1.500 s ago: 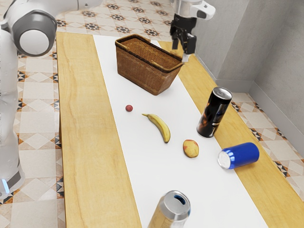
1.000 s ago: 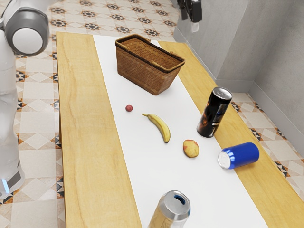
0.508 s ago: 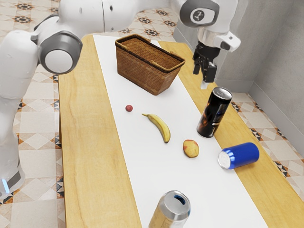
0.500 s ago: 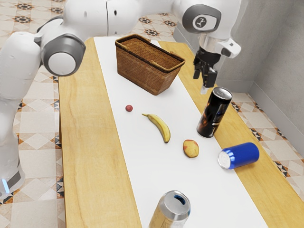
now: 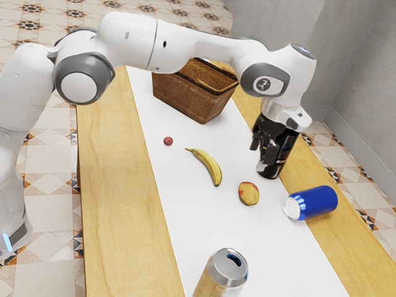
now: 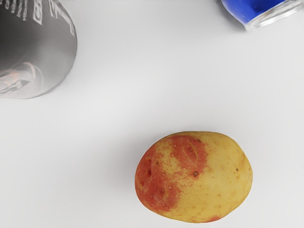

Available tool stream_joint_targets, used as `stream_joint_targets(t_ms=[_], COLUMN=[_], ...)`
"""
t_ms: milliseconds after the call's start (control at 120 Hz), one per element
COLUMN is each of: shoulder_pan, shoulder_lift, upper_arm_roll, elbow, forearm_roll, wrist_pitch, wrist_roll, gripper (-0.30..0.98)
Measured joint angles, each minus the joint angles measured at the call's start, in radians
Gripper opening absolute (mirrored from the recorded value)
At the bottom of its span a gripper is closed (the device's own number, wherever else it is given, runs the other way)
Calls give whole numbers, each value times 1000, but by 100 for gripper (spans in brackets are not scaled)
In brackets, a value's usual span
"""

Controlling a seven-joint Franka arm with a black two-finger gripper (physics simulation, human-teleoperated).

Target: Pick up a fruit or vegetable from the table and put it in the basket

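Observation:
My gripper [image 5: 262,153] is low over the table in the exterior view, in front of the black can, with its two dark fingers apart and nothing visible between them. The yellow-and-red potato [image 5: 249,193] lies on the white runner, a little below the gripper in that picture. In the wrist view the potato [image 6: 194,176] is whole and uncovered. A curved yellow banana [image 5: 206,166] and a small red fruit [image 5: 168,141] rest on the runner. The brown wicker basket [image 5: 190,94] stands at the far end, its upper rim partly hidden by the arm.
Behind the gripper stands the black can [image 5: 270,169], also seen in the wrist view as a grey can [image 6: 35,52]. A blue can [image 5: 314,202] lies on its side to the right of the potato. An upright silver-topped can [image 5: 224,272] is at the exterior view's lower edge.
My gripper has come down from above and beyond the black can to in front of it, nearer the potato. The arm now covers part of the basket. The objects have stayed put.

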Motion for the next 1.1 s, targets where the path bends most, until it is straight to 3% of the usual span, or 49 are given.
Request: stream_joint_targets(t_ms=[658, 1100], shoulder_pan=[-32, -23], shoulder_lift=[-23, -17], upper_arm_roll=[-26, -23], elbow=[-187, -188], forearm_roll=[-6, -8], wrist_pitch=[138, 157], wrist_roll=[5, 7], gripper=[69, 69])
